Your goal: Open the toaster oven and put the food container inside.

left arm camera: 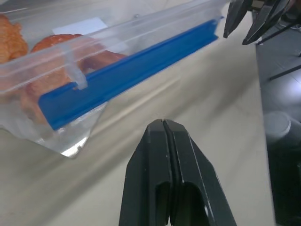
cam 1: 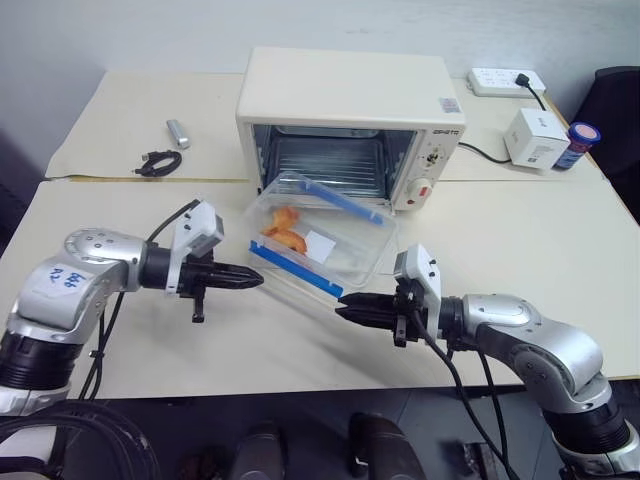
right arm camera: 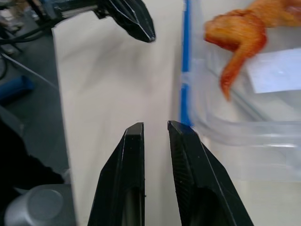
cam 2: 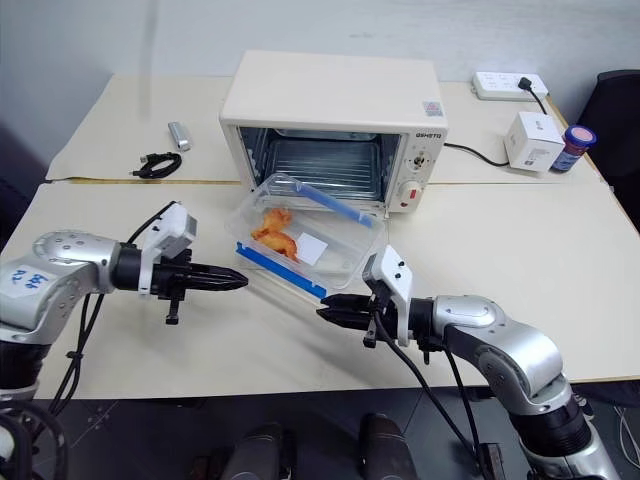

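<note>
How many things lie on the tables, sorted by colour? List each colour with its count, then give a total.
White or cream: 3: toaster oven, power strip, cube box
Clear with blue: 1: food container
Black: 1: cable
Silver: 1: small stick
Blue-lidded: 1: jar
Total: 7

Left claw point(cam 1: 258, 279) pressed shut, right claw point(cam 1: 343, 303) slightly parted, tips pointing inward toward each other.

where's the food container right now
In the left eye view the food container sits tilted just in front of the open toaster oven, between the left gripper and right gripper.
</note>
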